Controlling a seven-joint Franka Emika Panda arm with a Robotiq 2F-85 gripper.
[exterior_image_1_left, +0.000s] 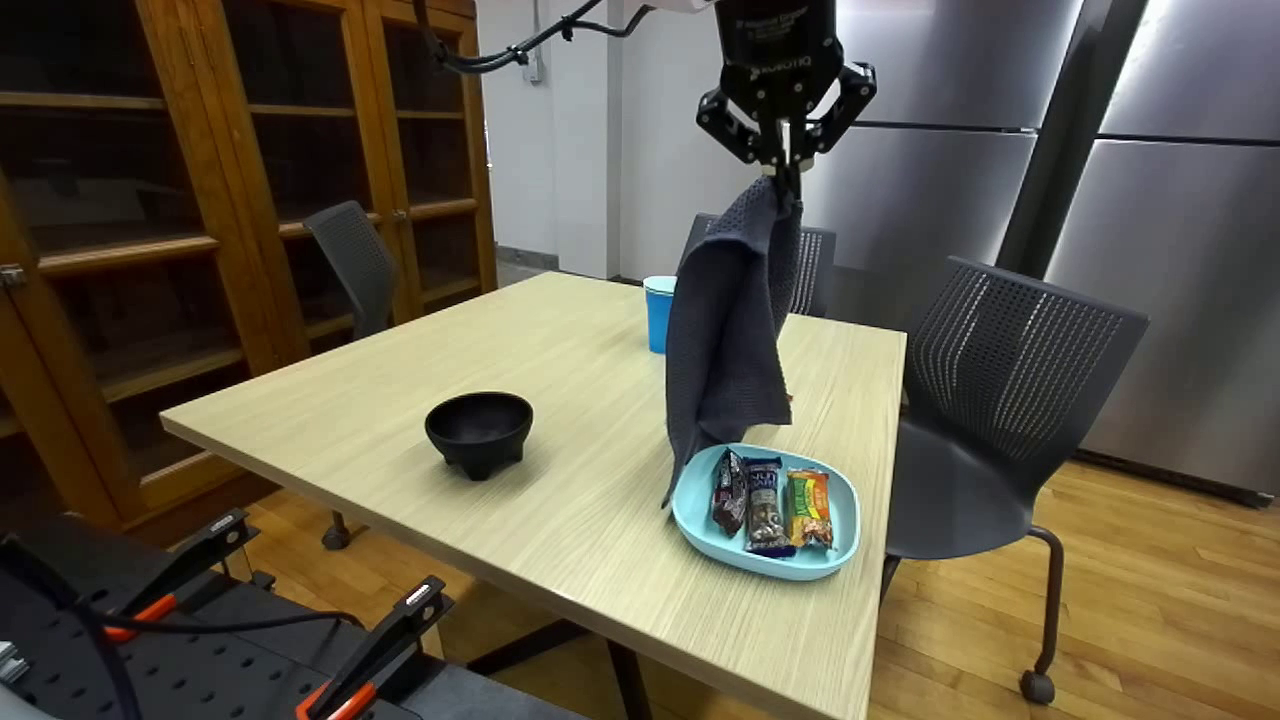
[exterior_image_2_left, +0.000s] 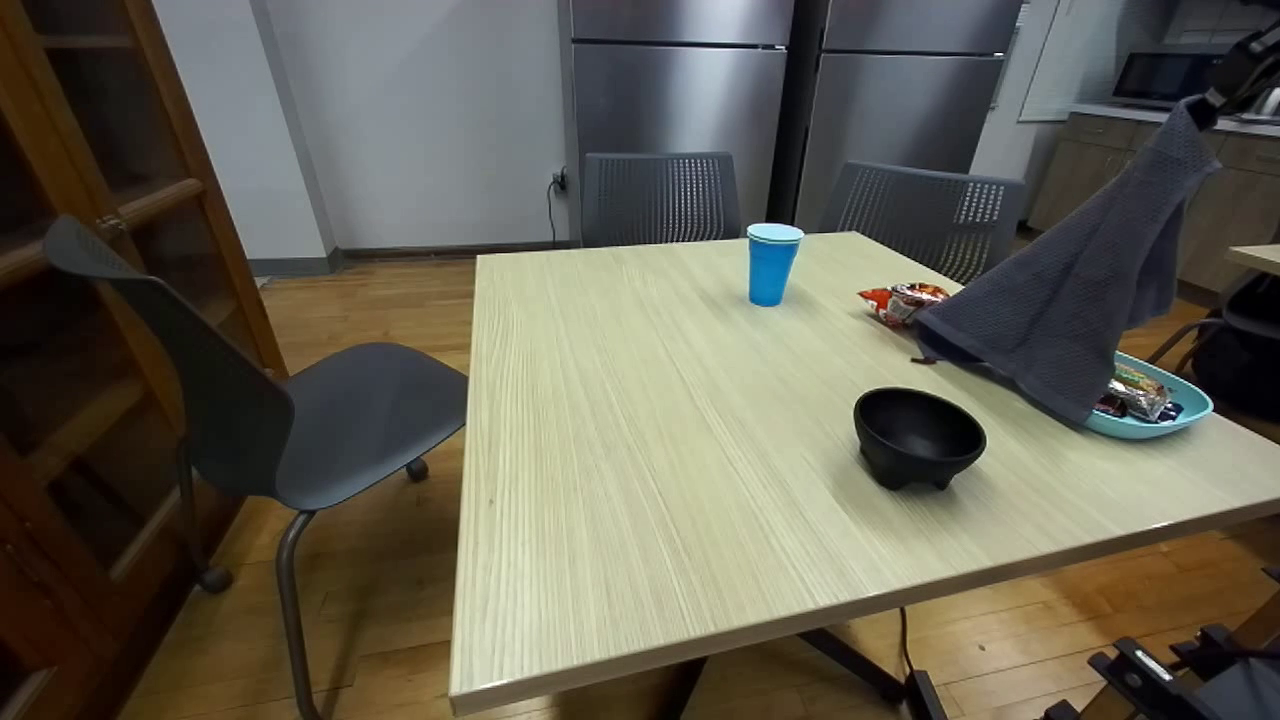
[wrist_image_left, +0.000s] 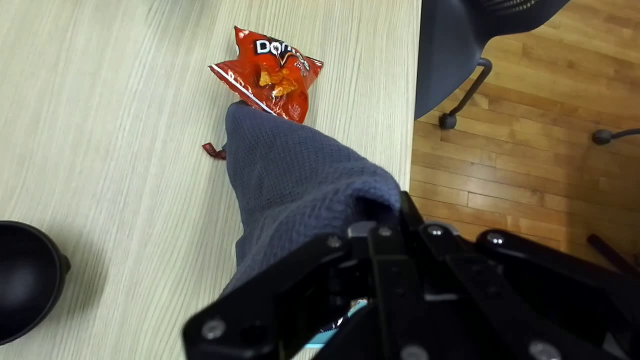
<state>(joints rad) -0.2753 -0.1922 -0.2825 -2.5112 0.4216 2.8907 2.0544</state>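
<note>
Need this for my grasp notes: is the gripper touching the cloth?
Touching. An exterior view shows it: the gripper is shut on the upper end of the cloth, which hangs down from it.

Black bowl (exterior_image_1_left: 479, 428): it stands on the table (exterior_image_1_left: 560, 345), lower than the tool (exterior_image_1_left: 787, 182), well apart.
Blue cup (exterior_image_2_left: 771, 270): it is upright, also lower than the tool.
Steel refrigerators (exterior_image_1_left: 930, 185): behind the tool, in an exterior view.
Wooden cabinet (exterior_image_1_left: 252, 250): well apart from the tool.
</note>
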